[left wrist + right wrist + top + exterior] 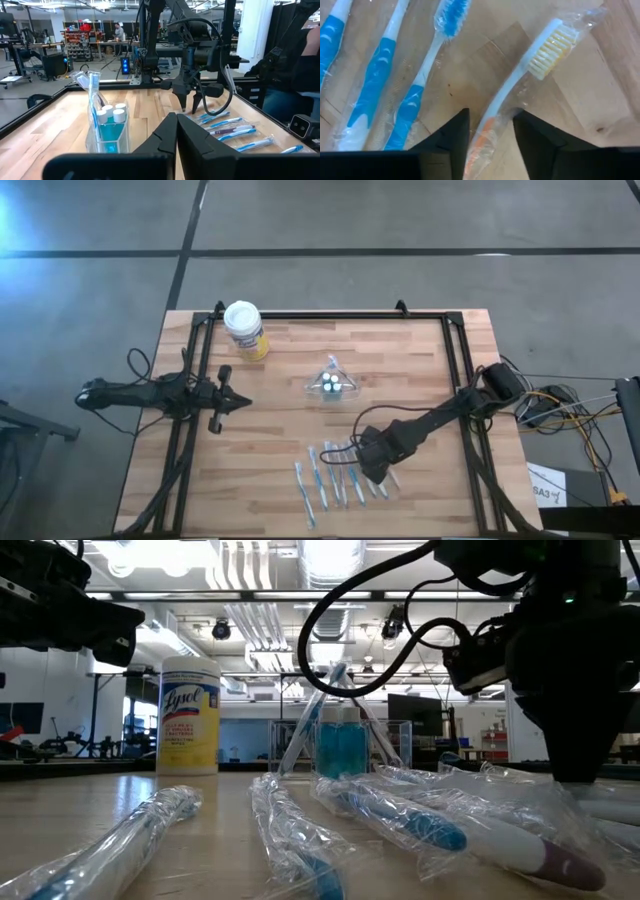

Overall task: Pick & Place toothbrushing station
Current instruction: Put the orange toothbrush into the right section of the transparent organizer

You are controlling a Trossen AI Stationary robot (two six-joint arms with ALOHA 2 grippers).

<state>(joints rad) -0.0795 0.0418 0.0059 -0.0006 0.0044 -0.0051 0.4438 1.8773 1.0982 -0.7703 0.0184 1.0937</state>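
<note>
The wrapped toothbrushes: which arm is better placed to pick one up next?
The right. Its gripper is down over the row of wrapped toothbrushes, jaws open astride an orange-handled toothbrush. The left gripper waits at the table's left edge, jaws shut.

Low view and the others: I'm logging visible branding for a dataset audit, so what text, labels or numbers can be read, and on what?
"Lysol" on the yellow canister; the smaller print beneath it is too blurred to read.
"SA3", roughly, on a white sheet off the table's right edge; the reading is uncertain.
The wrapped toothbrushes and the clear holder show no readable print.
</note>
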